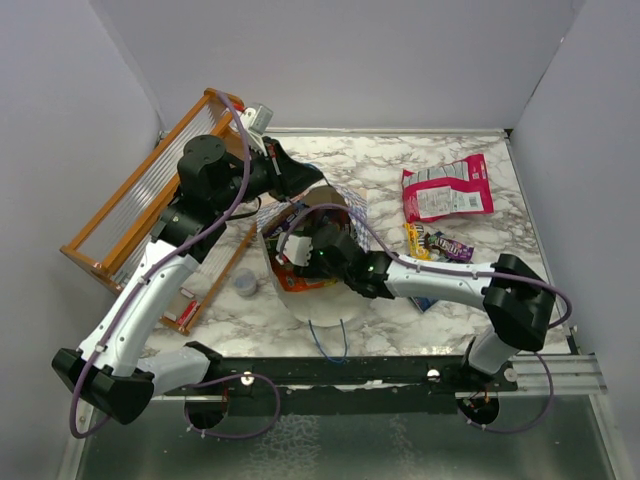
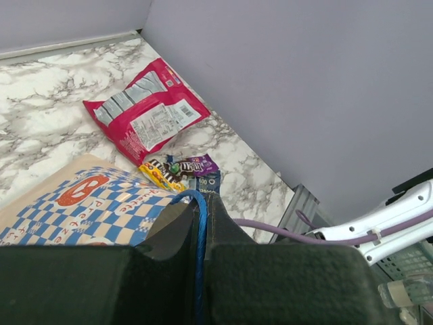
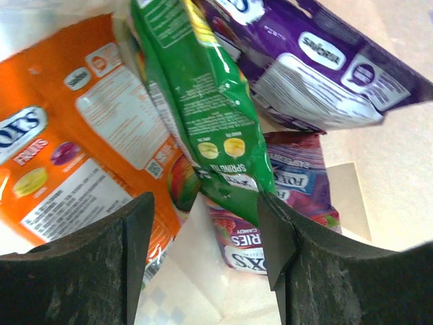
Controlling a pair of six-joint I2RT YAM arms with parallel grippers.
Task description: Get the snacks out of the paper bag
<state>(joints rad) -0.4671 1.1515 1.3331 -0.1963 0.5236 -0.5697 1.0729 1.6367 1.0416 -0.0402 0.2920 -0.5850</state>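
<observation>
Two arms meet at the paper bag (image 1: 318, 295). Your right arm bends in low from the right, and the right gripper (image 3: 203, 217) sits in the bag's mouth, jaws apart around the green packet (image 3: 196, 101) without pinching it, with the orange packet (image 3: 74, 135) beside it. Your left gripper (image 2: 201, 213) is clenched on the blue string handle (image 2: 200, 237). Farther off, the pink-red pouch (image 1: 447, 188) lies on open marble table (image 1: 380, 165) toward the right wall, and the orange wooden rack (image 1: 130, 220) crowds the left.
</observation>
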